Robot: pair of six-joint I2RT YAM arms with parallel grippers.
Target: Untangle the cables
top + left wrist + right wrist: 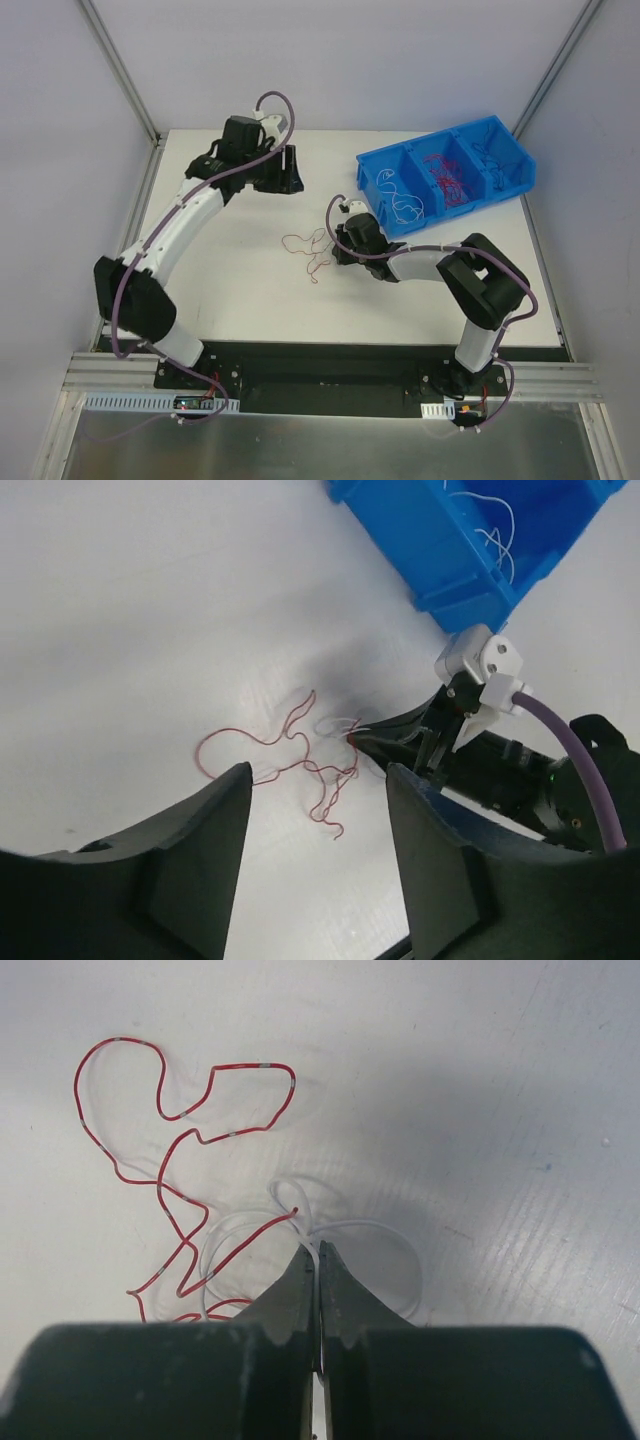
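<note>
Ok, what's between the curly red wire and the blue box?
The right arm's black tool, pinched shut on a thin white wire, sits between the thin curly red wire and the blue plastic bin; the top view shows it.

We're on a thin, curly red wire [190, 1125], sprawled flat in loose open loops on the white worktop [250, 290], near the middle. Crossing its near end we see a thin white wire [350, 1235], coiled in a few rings, with one strand nipped between the closed right fingers [290, 1295]. Over in the blue plastic bin [470, 208], white strands [405, 200] lie in the left compartment and a red tangle [447, 178] in the middle one.
</note>
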